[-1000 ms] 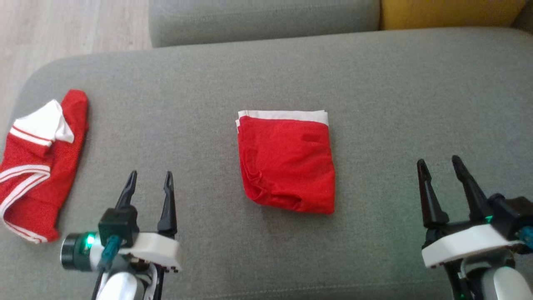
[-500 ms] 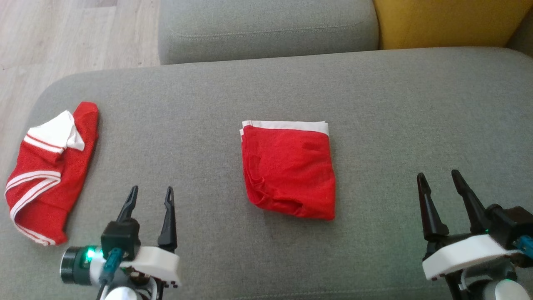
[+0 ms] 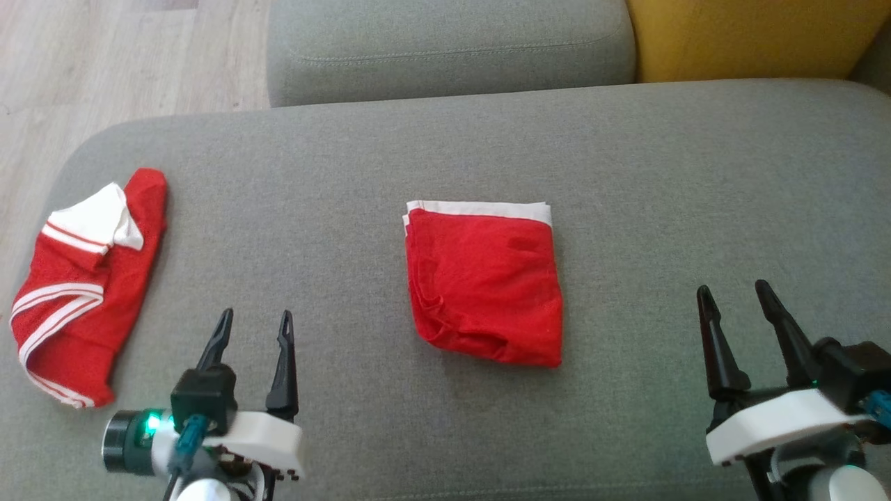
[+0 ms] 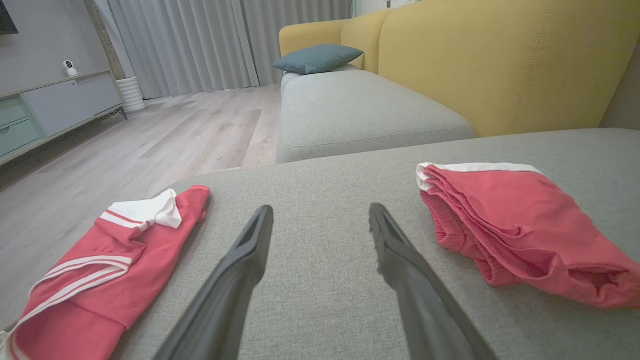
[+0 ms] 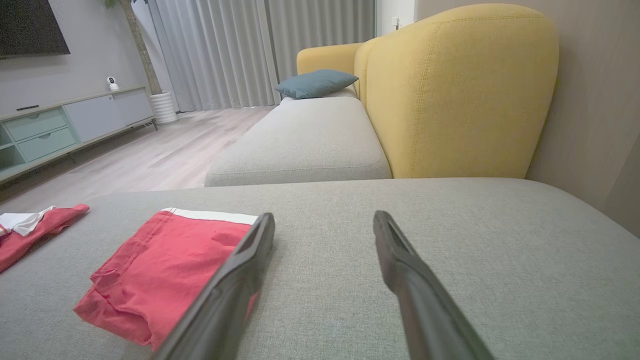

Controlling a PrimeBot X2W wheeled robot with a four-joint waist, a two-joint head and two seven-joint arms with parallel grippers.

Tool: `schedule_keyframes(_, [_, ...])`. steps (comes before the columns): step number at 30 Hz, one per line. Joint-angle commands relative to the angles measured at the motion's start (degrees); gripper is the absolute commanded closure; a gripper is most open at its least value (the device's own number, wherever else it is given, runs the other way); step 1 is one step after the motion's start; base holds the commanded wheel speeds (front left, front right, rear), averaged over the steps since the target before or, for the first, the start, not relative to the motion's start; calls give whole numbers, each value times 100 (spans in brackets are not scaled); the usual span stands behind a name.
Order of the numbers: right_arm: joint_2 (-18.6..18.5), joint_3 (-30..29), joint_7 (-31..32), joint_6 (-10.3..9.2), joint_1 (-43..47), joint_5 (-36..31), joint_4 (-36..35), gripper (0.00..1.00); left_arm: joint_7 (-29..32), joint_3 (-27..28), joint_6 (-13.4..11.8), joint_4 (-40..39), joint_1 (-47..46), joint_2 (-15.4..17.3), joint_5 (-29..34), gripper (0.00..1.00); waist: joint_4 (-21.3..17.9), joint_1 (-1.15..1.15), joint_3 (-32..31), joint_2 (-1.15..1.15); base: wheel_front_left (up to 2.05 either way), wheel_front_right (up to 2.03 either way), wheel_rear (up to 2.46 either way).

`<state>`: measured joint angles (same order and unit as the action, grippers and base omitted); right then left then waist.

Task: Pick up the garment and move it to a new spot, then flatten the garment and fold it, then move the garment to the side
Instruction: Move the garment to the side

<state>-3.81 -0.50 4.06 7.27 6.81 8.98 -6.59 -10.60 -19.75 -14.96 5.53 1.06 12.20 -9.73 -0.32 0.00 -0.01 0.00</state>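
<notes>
Grey cushion (image 3: pixel 661 174) bears folded garment (image 3: pixel 484 285) — wrist views add curtains (image 4: pixel 200 45).

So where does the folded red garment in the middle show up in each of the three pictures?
Head view: folded red garment at centre, on the grey cushion.
Left wrist view: at the right side, about mid-height.
Right wrist view: at the lower left.
Shared landmark: the yellow sofa back, beyond it in all three.

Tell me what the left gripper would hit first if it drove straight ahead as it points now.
Probably nothing but bare sofa cushion: the left gripper aims between the folded garment on its right and the striped garment on its left, missing both. Its height above the cushion is unclear.
</notes>
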Motion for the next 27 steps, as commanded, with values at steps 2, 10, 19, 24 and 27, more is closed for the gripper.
schedule_keyframes(2, [-5, 101, 10, 22, -99, -14, -238, 0, -20, 173, -38, -206, -265, 103, 21, 0, 12, 0, 6, 0, 0, 0, 0])
schedule_keyframes(10, [-31, 85, 90, 22, -202, 85, -125, 0, -100, 97, -39, -243, -509, 69, 75, 0, 169, 0, 271, 0, 0, 0, 0])
schedule_keyframes(19, [-163, 382, 205, 22, -810, 385, 742, 0, -313, 0, 24, -121, -1036, -114, 114, 0, 562, 0, 862, 0, 0, 0, 0])
schedule_keyframes(24, [-170, 632, 218, 22, -1399, 558, 1671, 0, -404, -57, 59, 26, -1307, -268, 139, 0, 826, 0, 1129, 0, 0, 0, 0])
schedule_keyframes(27, [-144, 706, 255, 22, -1737, 627, 2248, 0, -428, -68, 73, 87, -1432, -356, 152, 0, 952, 0, 1217, 0, 0, 0, 0])
